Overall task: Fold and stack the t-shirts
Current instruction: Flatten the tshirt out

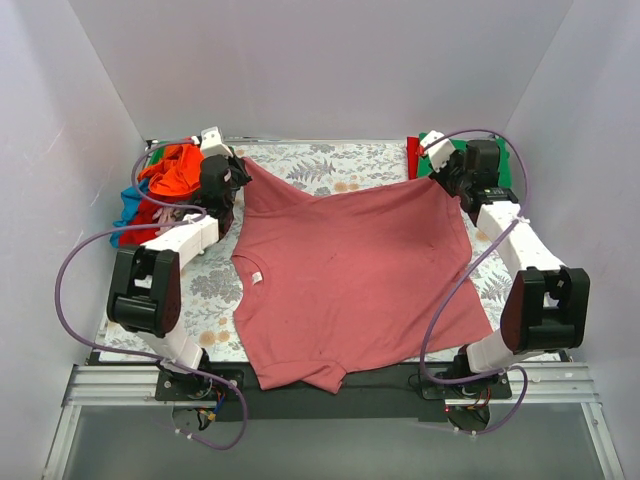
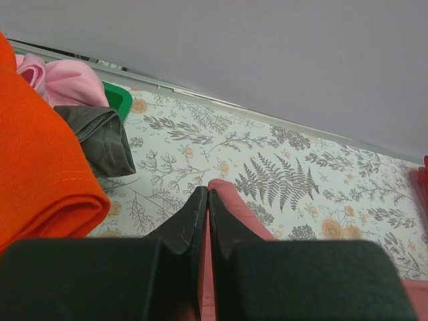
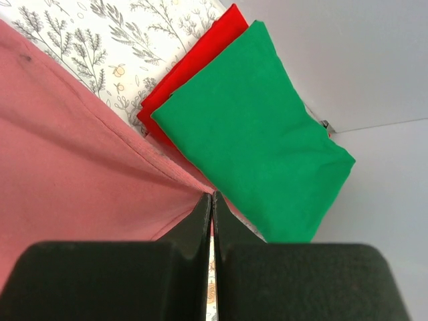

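A large dusty-rose t-shirt (image 1: 350, 280) lies spread over the floral table cover, its white neck tag (image 1: 256, 275) at the left and its bottom hem on the right. My left gripper (image 1: 240, 176) is shut on the shirt's far left corner (image 2: 231, 194). My right gripper (image 1: 443, 172) is shut on the far right corner (image 3: 134, 174). The fabric is stretched between them along the far edge. A folded green tee (image 3: 257, 127) lies on a folded red tee (image 3: 200, 60) just beyond my right gripper.
A heap of unfolded tees sits at the far left: orange (image 1: 175, 170), blue (image 1: 130, 205), pink (image 2: 63, 80), grey (image 2: 100, 137) and a red one (image 2: 117, 100). White walls close in on three sides. The floral cover (image 1: 320, 165) shows beyond the shirt.
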Controlling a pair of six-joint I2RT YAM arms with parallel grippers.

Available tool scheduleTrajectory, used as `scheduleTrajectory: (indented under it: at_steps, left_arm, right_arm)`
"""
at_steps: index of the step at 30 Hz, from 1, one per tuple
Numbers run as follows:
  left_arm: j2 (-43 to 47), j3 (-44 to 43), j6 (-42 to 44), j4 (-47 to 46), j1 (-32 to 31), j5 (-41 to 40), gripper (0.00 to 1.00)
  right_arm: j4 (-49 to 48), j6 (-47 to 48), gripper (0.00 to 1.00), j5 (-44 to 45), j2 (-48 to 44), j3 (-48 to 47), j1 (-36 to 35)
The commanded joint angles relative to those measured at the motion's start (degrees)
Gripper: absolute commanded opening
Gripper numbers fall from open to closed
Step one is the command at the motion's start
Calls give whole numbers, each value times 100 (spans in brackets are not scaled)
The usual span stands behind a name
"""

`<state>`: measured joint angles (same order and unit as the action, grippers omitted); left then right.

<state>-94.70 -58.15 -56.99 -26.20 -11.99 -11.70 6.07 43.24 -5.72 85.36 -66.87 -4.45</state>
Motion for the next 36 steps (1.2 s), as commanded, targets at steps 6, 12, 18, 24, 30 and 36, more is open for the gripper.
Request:
scheduleTrajectory:
  at_steps: [6,12,18,24,30,36]
  left_arm:
    - [-348,-793,65,-17,109,177,0]
    - [-664,-1224,144,114,109,353,0]
    - [-814,-1453,215,211,118,476,0]
    - [-682,-1147,250,176,127,581,0]
    - [-445,-733,232,97,135,801,0]
    - [-251,-426,153,53,135,1021,0]
  right_arm:
    - [-475,-176,1,325,358,-520,58]
    - [-519,-167,1,378,604,-695,84]
    - [-510,-176,1,317,771,-792,128]
    - [-510,-211,1,159,824,-713,164]
    - [-510,-237,1,-43,815,-485,181]
    - [-501,-246,1,-149,771,-301,181]
